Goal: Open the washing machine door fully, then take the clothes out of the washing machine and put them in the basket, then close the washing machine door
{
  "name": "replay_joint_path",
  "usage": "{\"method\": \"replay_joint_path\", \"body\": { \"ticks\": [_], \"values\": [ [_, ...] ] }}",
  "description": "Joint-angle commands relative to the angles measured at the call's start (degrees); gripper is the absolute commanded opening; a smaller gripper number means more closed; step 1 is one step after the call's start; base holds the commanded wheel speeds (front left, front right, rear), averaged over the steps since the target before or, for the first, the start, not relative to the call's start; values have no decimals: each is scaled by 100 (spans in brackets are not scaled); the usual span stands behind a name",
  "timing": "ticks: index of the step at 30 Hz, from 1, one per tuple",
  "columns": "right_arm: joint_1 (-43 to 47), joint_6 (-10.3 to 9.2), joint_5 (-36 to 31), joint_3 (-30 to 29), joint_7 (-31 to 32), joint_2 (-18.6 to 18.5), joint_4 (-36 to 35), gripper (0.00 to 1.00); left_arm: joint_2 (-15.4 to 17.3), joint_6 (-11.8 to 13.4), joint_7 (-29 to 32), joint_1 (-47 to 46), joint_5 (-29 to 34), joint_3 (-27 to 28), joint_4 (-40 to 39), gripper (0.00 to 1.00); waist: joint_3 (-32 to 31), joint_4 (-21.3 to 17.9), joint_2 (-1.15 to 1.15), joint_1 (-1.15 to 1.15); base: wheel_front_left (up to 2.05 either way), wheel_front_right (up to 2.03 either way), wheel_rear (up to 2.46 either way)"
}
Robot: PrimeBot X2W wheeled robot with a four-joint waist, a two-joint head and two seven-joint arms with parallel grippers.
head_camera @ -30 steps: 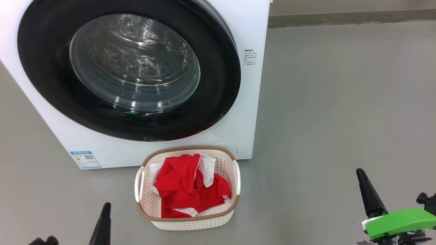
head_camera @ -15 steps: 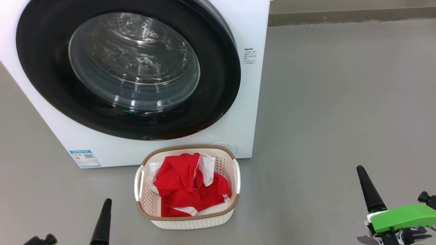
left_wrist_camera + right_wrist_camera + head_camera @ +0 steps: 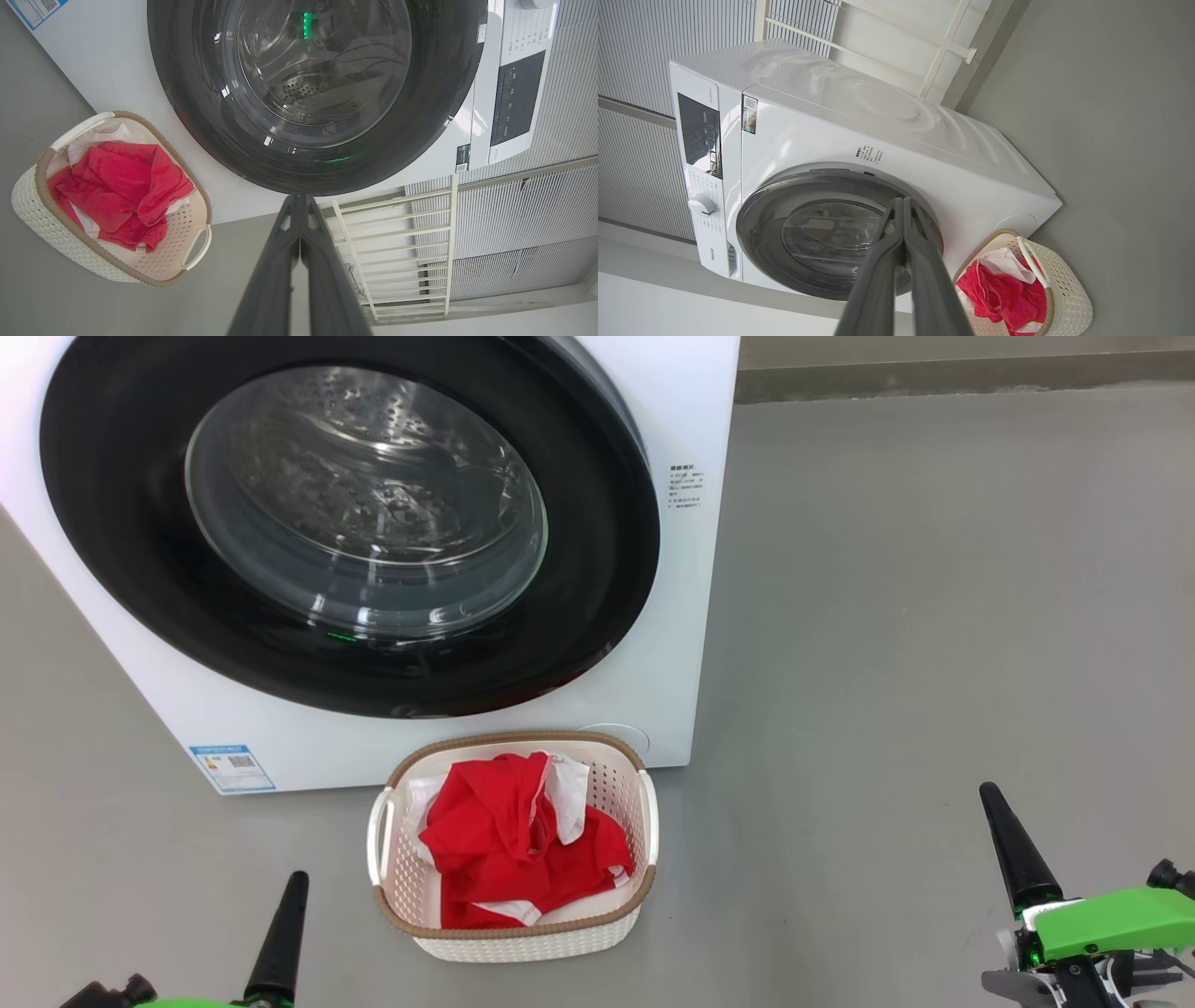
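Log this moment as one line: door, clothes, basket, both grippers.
washing machine door: closed | clothes: in basket | left gripper: shut, empty | right gripper: shut, empty | task: looks done

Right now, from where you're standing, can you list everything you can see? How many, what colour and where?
washing machine: one, white, on the floor straight ahead
washing machine door: one, black rim with clear glass, closed on the machine's front
basket: one, cream with a brown rim, on the floor in front of the machine
clothes: one heap, red with white bits, in the basket
sticker: one, blue, on the machine's lower front corner
control panel: one, black, above the door
dial: one, white, beside the panel
rack: one, white, beside the machine
floor: grey, all around
left claw: one, dark, shut and holding nothing, low on my left
right claw: one, dark, shut and holding nothing, low on my right
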Motion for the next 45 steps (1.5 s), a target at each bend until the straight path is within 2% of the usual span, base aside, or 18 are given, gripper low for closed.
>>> {"method": "replay_joint_path", "body": {
  "ticks": [1,21,45],
  "values": [
    [-283,-3,156,53,45,-43,-121,0,98,-68,47,-280,-156,175,-106,0,2,0,0,0,0,0,0],
    [-436,-4,1274,-101,388,40,10,0,113,-82,372,-447,-1507,217,-28,0,46,-4,0,0,0,0,0],
    [-438,-4,1259,-119,403,53,11,0,113,-82,371,-447,-1507,216,-28,0,46,-4,0,0,0,0,0]
  ]
}}
